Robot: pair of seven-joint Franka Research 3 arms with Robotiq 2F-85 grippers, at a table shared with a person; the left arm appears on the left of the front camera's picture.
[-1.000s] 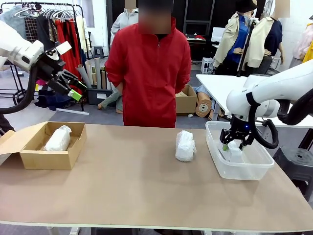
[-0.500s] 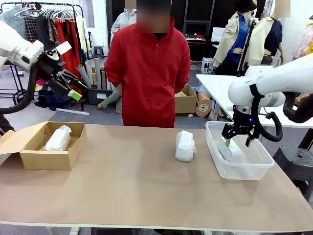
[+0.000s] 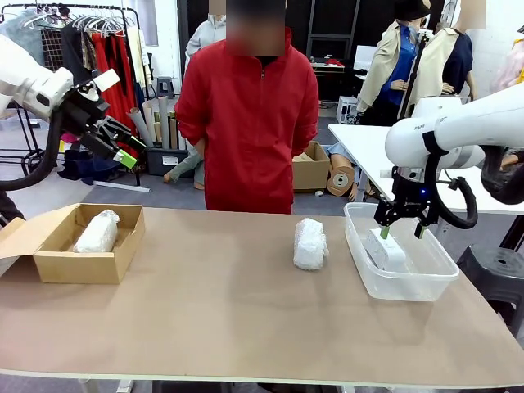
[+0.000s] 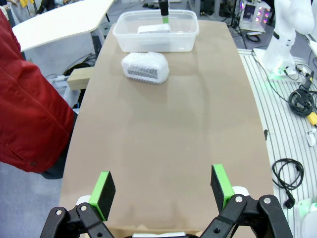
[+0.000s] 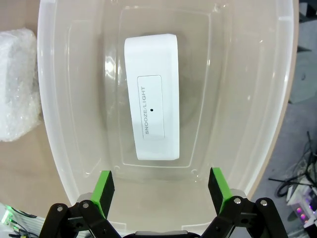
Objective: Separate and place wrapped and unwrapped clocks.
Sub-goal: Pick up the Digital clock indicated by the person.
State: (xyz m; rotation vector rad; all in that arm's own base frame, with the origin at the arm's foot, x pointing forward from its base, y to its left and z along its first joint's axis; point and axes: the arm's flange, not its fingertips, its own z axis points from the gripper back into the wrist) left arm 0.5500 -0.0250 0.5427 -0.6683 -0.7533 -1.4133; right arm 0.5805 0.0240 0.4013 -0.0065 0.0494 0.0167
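The right gripper (image 5: 161,186) is open and holds nothing. Just under it, the bare white clock (image 5: 151,117) lies flat on the bottom of the clear tub (image 5: 59,148). One wrapped clock (image 3: 310,243) stands on the table (image 4: 173,124), beside the tub on this gripper's left. The left gripper (image 4: 163,188) is also open and empty, raised high. Below it, the second wrapped clock (image 3: 97,232) lies in the cardboard box (image 3: 82,266).

White clock (image 5: 151,116) in tub (image 3: 401,286); bundle (image 3: 97,232) in box (image 3: 82,266); other bundle (image 3: 310,243) on table (image 3: 246,311)
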